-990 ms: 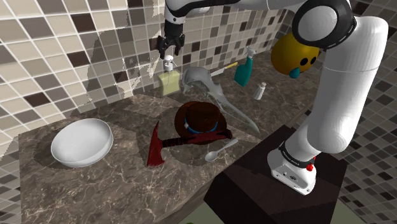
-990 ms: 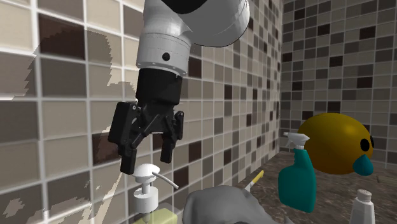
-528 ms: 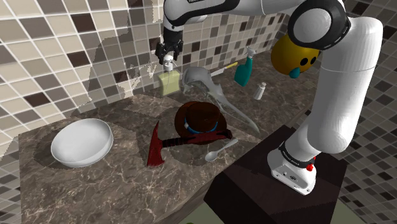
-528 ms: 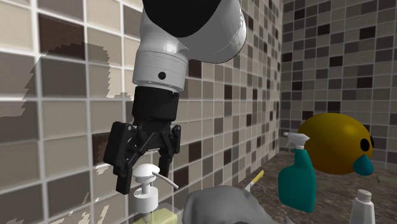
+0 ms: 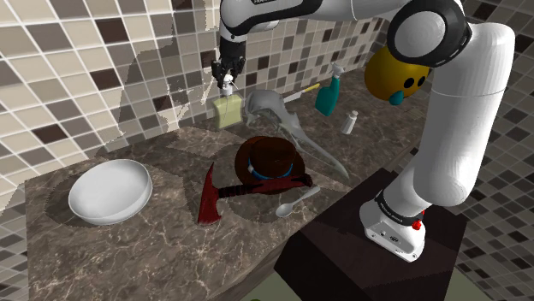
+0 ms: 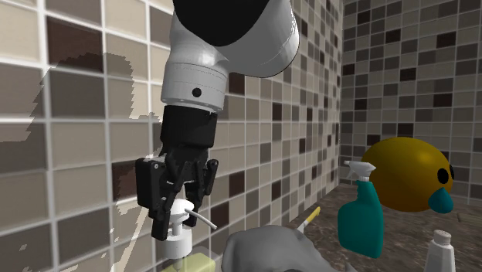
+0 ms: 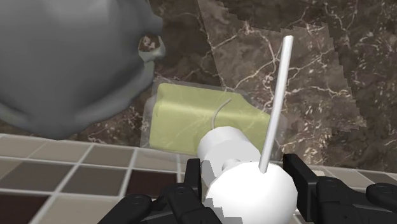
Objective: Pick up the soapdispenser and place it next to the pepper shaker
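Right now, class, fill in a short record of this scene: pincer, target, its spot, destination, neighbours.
Pincer: pincer shut on the white pump head of the soap dispenser
Target look: yellow-green body, white pump
Spot: dark marbled counter, by the tiled wall
Destination: pepper shaker, further along the counter near a teal spray bottle
Neighbour: grey shape close beside the dispenser

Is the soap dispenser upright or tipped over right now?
Upright: the soap dispenser stands on the counter, its pump uppermost, clasped by the gripper.
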